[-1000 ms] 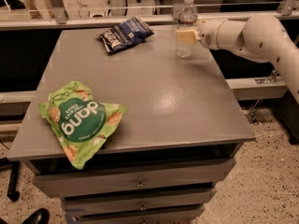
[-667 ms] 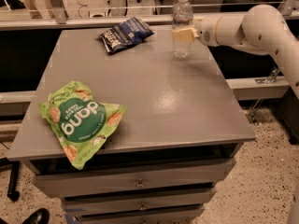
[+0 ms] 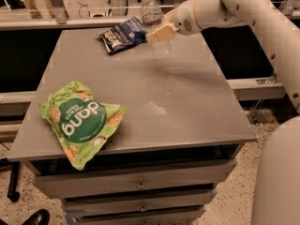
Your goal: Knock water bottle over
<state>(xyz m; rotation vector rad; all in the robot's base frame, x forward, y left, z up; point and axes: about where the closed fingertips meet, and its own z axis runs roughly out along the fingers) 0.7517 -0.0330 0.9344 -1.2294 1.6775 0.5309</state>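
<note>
The water bottle (image 3: pixel 160 48) is a small clear ribbed bottle with a white cap and a label band. It is over the far middle of the grey table (image 3: pixel 187 102), leaning with its cap toward the left. My gripper (image 3: pixel 161 32), cream-coloured at the end of the white arm (image 3: pixel 243 8), reaches in from the right and grips the bottle's middle, covering part of it. The bottle's base is just off the tabletop.
A dark blue snack bag (image 3: pixel 123 33) lies just left of the bottle at the far edge. A green Dang chip bag (image 3: pixel 79 118) lies at the front left. Drawers (image 3: pixel 140 186) sit below the tabletop. A rail runs behind the table.
My gripper has swept left along the far edge, carrying the bottle with it. The bottle was upright before and now leans to the left, close to the blue bag.
</note>
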